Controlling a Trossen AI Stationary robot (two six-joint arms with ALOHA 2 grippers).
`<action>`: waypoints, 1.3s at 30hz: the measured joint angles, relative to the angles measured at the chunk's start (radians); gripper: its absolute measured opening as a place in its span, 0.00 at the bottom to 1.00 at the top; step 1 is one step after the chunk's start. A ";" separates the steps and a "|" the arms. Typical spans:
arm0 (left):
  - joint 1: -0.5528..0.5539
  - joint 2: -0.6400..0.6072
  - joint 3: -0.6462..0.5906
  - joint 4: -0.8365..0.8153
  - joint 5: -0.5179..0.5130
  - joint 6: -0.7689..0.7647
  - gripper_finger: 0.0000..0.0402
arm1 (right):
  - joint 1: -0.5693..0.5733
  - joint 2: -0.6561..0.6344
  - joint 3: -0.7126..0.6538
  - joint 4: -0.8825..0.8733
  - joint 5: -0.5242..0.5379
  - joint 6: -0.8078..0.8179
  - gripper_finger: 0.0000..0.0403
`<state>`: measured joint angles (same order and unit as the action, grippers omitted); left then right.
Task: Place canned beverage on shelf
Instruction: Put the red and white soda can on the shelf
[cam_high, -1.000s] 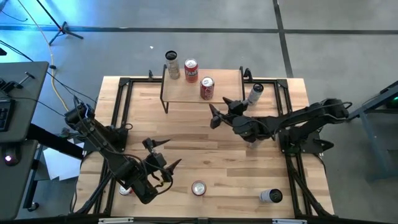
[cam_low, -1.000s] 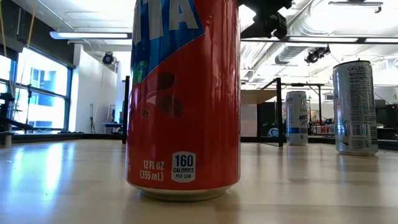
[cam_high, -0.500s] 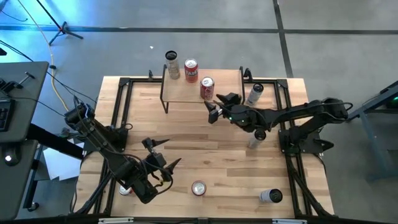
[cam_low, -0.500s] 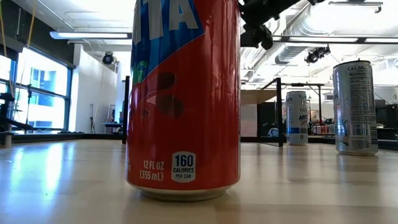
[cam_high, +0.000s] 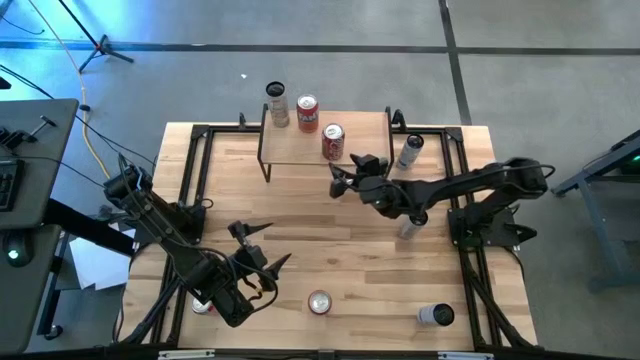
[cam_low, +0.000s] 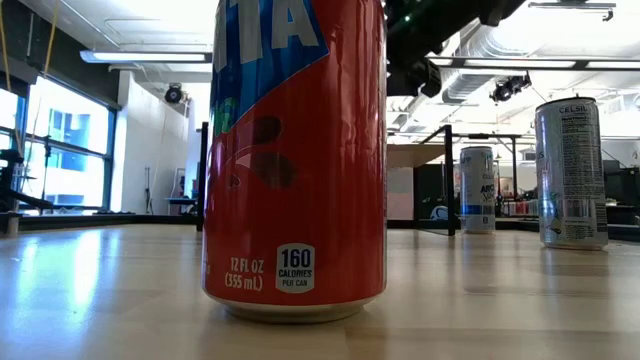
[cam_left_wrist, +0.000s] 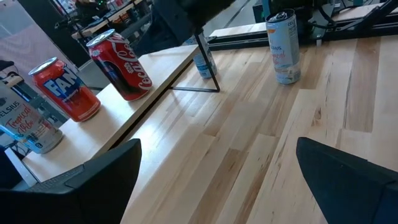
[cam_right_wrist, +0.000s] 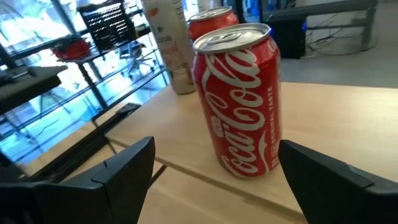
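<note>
- Shelf (cam_high: 325, 140) carries three cans: tall Celsius can (cam_high: 277, 104), red Fanta can (cam_high: 307, 113), Coca-Cola can (cam_high: 333, 142).
- Right gripper (cam_high: 345, 172) hangs just in front of the Coca-Cola can (cam_right_wrist: 239, 99), fingers spread to either side and not touching it; nothing held.
- From the right wrist, the Fanta can (cam_right_wrist: 211, 17) and Celsius can (cam_right_wrist: 166, 43) stand behind the Coke, so they sit beyond it from the gripper.
- Slim white-blue can (cam_high: 409, 153) stands on the table (cam_high: 330, 225) just beside the right arm, off the shelf's end; another slim can (cam_high: 408, 226) is partly hidden under that arm.
- Near edge of the table: red Fanta can (cam_high: 319, 302) upright, close to the low camera (cam_low: 295, 150); a can standing upright well away from both grippers.
- Compared with a second ago, the right gripper has moved toward the shelf and now sits at the Coke can; cans unchanged.
- Left gripper (cam_high: 262, 247) wide open, empty, waiting at the near left, well apart from the shelf; a can (cam_high: 202, 305) peeks from under its arm.
</note>
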<state>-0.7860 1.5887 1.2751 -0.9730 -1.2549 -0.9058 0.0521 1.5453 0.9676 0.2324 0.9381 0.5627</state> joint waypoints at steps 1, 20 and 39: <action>0.000 0.000 0.000 0.000 0.000 0.000 1.00 | 0.000 0.006 0.000 0.008 0.017 -0.008 0.81; 0.000 0.000 0.000 -0.003 0.000 0.010 1.00 | -0.057 0.072 0.000 0.137 -0.007 -0.300 0.81; 0.000 0.000 0.000 -0.004 0.001 0.012 1.00 | -0.175 0.072 0.000 0.205 -0.197 -0.313 0.81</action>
<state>-0.7860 1.5887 1.2751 -0.9768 -1.2541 -0.8939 -0.1232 1.6173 0.9676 0.4378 0.7410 0.2496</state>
